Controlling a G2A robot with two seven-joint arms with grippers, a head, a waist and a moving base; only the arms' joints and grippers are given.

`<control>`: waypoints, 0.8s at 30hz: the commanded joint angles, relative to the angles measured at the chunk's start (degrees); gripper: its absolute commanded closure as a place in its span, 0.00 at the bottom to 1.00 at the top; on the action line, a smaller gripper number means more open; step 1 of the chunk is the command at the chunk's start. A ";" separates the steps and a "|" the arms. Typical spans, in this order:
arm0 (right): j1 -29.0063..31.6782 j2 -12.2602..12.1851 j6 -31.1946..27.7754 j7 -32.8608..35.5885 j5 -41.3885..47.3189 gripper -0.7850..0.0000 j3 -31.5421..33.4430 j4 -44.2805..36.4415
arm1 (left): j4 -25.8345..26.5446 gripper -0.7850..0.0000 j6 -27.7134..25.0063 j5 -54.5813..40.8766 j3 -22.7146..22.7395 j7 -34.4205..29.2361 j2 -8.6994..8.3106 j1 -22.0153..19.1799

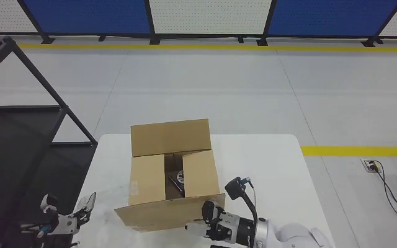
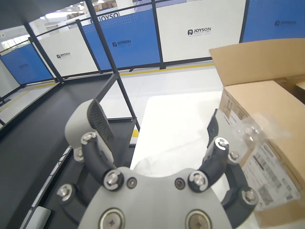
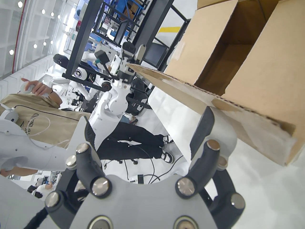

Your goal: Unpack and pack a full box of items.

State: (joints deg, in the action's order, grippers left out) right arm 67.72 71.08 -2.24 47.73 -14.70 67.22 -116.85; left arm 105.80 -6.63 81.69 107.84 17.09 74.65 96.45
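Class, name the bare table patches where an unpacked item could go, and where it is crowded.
Free: table right of the box, to its edge; narrower strip left of it. Crowded: near flap, by the right gripper.

1. A brown corrugated cardboard box stands upright and open on the white table, left of the table's middle and nearer its near edge than its far edge.
2. Its far flap stands up. Two side flaps fold inward over the opening with a narrow gap between them. The near flap splays outward toward the table's near edge.
3. The wall facing the table's left edge bears a white printed label and crumpled clear film.
4. Through the gap, a round silver-and-dark item lies inside the box; its kind cannot be told.
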 commanded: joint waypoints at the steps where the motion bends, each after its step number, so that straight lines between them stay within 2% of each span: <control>1: -1.59 0.22 0.70 -1.50 -0.46 0.00 -1.18 1.81 | 0.07 0.00 -0.49 2.03 -0.42 1.28 -0.03 1.63; 11: -4.57 0.52 1.43 -5.92 -1.66 0.00 -2.21 6.47 | 0.04 0.00 -0.46 1.95 -0.46 1.12 -0.02 1.60; 15: -4.82 0.63 0.89 -7.82 -0.99 0.00 -2.29 7.81 | -0.19 0.00 0.03 1.72 -0.79 -0.70 -0.06 0.33; 19: -4.83 0.54 0.04 -7.75 -0.88 0.00 -2.07 8.20 | -0.73 0.00 -2.23 0.07 -0.06 -3.65 -0.40 -2.98; 24: -4.56 0.20 -0.85 -5.45 -1.18 0.00 -1.52 7.61 | -3.46 0.00 -5.76 1.75 1.09 -10.04 -1.39 -11.17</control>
State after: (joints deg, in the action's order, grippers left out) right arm 63.11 71.35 -2.97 41.59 -15.78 65.64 -109.05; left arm 103.00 -11.31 83.09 108.89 8.64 73.49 87.39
